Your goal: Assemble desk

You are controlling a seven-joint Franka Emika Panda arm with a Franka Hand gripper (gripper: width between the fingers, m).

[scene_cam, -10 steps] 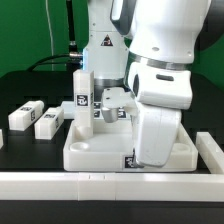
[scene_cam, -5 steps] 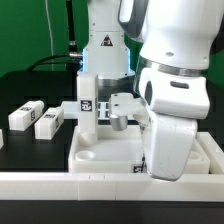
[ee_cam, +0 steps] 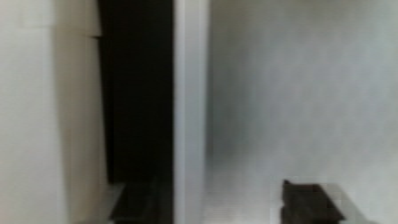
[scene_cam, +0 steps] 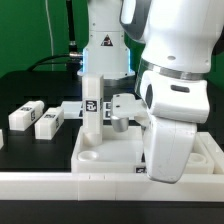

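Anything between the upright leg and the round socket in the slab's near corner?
Nothing visible. The leg stands upright close to the open socket in the slab; the loose legs lie aside, to the exterior view's left.

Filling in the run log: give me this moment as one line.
gripper: part open, clear of upright leg | leg: standing at desk slab corner | loose legs: exterior view's left

The exterior view sits low and close in front of the slab (scene_cam: 112,150), looking slightly down across it at the arm (scene_cam: 172,95). The wrist view is hard against blurred white surfaces, too near to tell which part both views share.
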